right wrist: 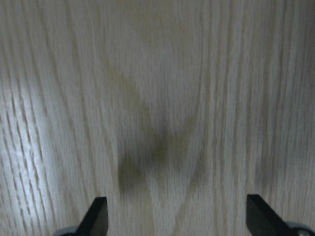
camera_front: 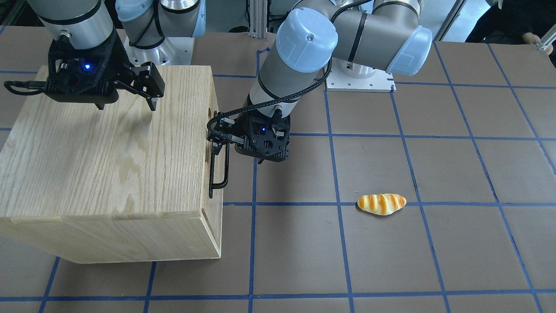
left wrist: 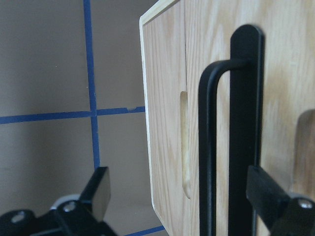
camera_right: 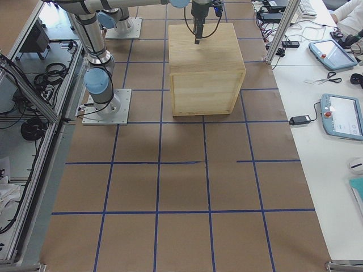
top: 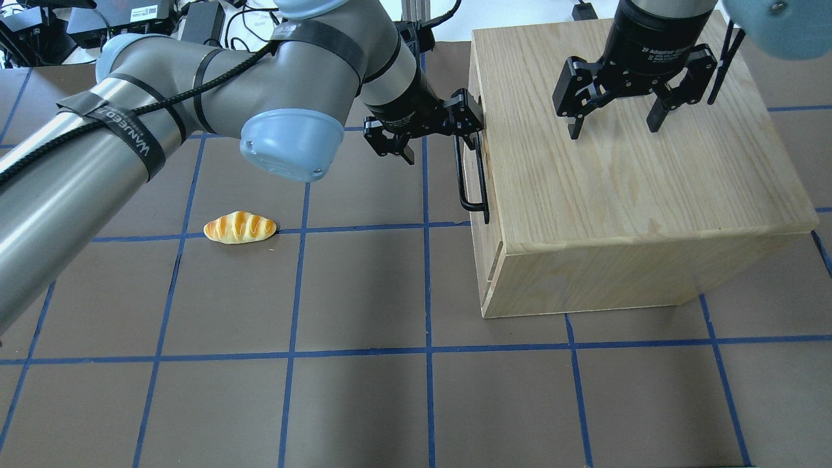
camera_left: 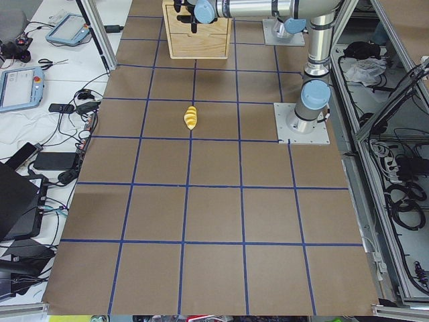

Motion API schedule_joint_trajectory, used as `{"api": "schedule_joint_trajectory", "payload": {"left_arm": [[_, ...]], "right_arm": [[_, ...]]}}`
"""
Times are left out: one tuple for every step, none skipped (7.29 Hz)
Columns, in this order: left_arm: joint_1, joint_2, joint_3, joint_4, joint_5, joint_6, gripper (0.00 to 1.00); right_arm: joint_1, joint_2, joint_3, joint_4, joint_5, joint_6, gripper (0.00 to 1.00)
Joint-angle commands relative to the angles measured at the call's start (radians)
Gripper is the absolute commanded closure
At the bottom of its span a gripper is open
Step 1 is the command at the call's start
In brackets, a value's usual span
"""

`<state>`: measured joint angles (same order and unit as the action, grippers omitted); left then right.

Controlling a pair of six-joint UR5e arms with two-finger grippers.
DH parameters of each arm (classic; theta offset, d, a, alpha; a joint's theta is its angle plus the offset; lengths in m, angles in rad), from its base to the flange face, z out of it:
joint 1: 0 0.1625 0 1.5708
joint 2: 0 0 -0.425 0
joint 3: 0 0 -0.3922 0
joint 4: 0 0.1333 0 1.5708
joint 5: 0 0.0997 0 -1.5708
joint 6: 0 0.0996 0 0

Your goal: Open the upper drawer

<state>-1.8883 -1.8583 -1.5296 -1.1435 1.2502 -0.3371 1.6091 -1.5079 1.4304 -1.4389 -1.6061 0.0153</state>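
The upper drawer [left wrist: 280, 88] sits flush in the front of the oak cabinet [top: 624, 188]. Its long black bar handle [top: 472, 179] runs along that front and also shows in the front view [camera_front: 219, 167] and the left wrist view [left wrist: 243, 123]. My left gripper [top: 442, 138] is open at one end of the handle. In the left wrist view [left wrist: 182, 196] its fingers straddle the bar without gripping it. It also shows in the front view [camera_front: 238, 150]. My right gripper [top: 615, 123] is open and empty just over the cabinet top, as the front view [camera_front: 126, 102] and right wrist view [right wrist: 177, 221] show.
A toy bread roll [top: 239, 227] lies on the brown table, well away from the cabinet on my left side; it also shows in the front view [camera_front: 381, 203]. A finger cutout [left wrist: 184, 142] marks the panel beside the handle. Blue tape lines grid the table [top: 364, 390].
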Motion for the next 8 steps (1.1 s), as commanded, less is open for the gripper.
{"api": "schedule_joint_trajectory", "payload": {"left_arm": [[0.0,-0.009,-0.004,0.002,0.003,0.021,0.0],[0.002,-0.012,-0.006,0.001,0.006,0.027,0.0],[0.003,-0.007,-0.009,0.001,0.011,0.033,0.0],[0.011,0.001,-0.029,-0.001,0.012,0.033,0.0],[0.029,0.017,-0.076,0.001,0.012,0.061,0.0],[0.04,0.024,-0.101,0.002,0.012,0.076,0.0],[0.046,0.025,-0.099,0.002,0.021,0.084,0.0],[0.073,0.031,-0.099,0.001,0.07,0.089,0.0]], "right_arm": [[0.0,0.0,-0.001,0.0,0.0,0.0,0.0],[0.0,0.0,-0.001,0.0,0.0,0.0,0.0],[0.0,0.0,-0.001,0.0,0.0,0.0,0.0],[0.0,0.0,-0.001,0.0,0.0,0.0,0.0],[0.0,0.0,-0.001,0.0,0.0,0.0,0.0],[0.0,0.0,-0.001,0.0,0.0,0.0,0.0],[0.0,0.0,-0.001,0.0,0.0,0.0,0.0],[0.0,0.0,-0.001,0.0,0.0,0.0,0.0]]}}
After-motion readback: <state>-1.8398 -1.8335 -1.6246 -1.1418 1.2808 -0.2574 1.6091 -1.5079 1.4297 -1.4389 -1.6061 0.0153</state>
